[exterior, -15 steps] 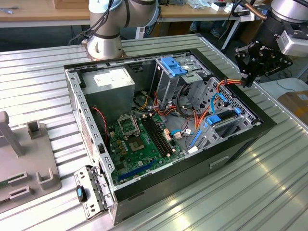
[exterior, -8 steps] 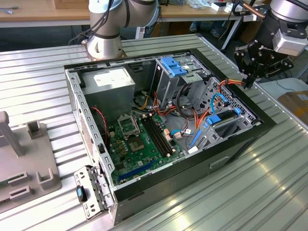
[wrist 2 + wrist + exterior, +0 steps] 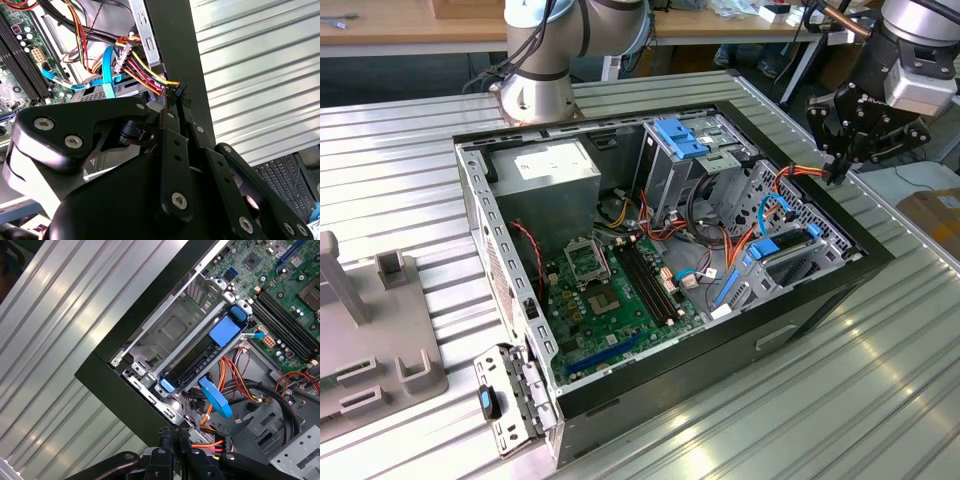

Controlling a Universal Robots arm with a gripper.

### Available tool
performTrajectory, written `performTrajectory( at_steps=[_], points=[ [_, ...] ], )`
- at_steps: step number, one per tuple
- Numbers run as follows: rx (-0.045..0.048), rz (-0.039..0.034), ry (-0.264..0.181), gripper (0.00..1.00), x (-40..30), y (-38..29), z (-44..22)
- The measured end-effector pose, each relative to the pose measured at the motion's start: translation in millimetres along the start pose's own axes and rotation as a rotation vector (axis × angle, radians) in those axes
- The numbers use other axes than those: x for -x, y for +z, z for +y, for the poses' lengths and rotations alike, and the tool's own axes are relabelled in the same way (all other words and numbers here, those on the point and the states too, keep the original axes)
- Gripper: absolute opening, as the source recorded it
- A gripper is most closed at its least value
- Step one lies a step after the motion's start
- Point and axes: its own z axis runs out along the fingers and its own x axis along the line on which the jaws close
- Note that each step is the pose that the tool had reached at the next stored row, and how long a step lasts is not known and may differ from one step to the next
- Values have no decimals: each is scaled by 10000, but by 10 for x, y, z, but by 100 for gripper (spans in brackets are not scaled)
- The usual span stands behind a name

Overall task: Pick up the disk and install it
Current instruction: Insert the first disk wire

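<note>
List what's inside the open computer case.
Motherboard, power supply, drive cage with a blue latch, and the disk on blue rails in the corner bay. The gripper's jaws pinch a wire bundle lifted over the rim. Whatever lies under the disk is covered.

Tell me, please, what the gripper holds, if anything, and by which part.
The gripper pinches the bundle of coloured wires at its black plug; the disk lies in the case.
</note>
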Motion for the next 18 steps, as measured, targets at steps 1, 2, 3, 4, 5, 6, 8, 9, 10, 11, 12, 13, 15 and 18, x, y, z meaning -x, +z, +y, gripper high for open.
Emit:
performTrajectory(
  at_steps=[1,2,3,4,5,6,8,9,10,11,12,13,15,18],
  points=[
    [4,3,28,16,0,0,0],
    [7,5,53,16,0,0,0],
    [12,8,93,16,0,0,0],
    [16,11,118,16,0,0,0],
    [18,13,138,16,0,0,0],
    [22,15,164,16,0,0,0],
    [30,21,228,16,0,0,0],
    [33,21,236,16,0,0,0],
    [37,16,235,16,0,0,-1],
    [50,6,235,16,0,0,-2],
    [68,-9,234,16,-1,-1,-3],
    [103,-40,238,16,-2,1,-3],
    [152,-76,244,16,-3,1,-4],
    [240,-141,265,16,-5,2,-6]
  ],
)
